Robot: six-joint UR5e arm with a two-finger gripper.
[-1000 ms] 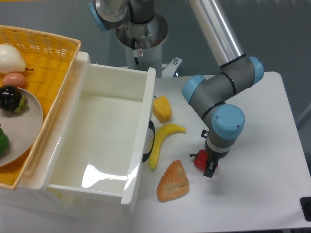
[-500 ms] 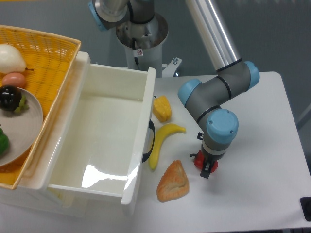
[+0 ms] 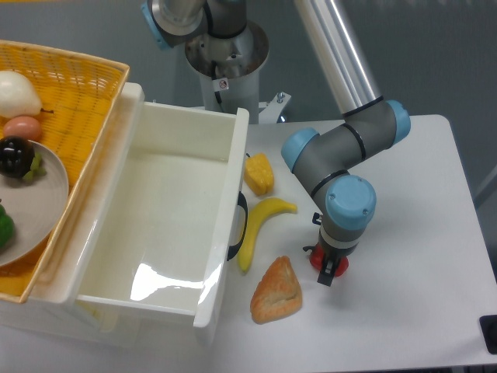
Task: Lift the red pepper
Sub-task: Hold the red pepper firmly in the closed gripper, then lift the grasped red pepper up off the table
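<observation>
The red pepper (image 3: 316,259) lies on the white table right of the bread, mostly covered by my wrist; only red slivers show on either side. My gripper (image 3: 328,270) points straight down onto it, and one dark finger (image 3: 326,277) shows at the pepper's near side. The fingers straddle the pepper and look open, with the pepper still resting on the table. The blue-capped wrist (image 3: 348,203) hides the rest of the jaws.
A bread piece (image 3: 276,291) lies just left of the pepper, with a banana (image 3: 258,228) and a yellow pepper (image 3: 258,174) beyond it. A white open bin (image 3: 233,183) stands at the left, and a yellow basket (image 3: 78,93) with a plate of food sits left of it.
The arm has shifted left and lowered over the red pepper, so more of the pepper is now covered. The pepper itself has not moved.
</observation>
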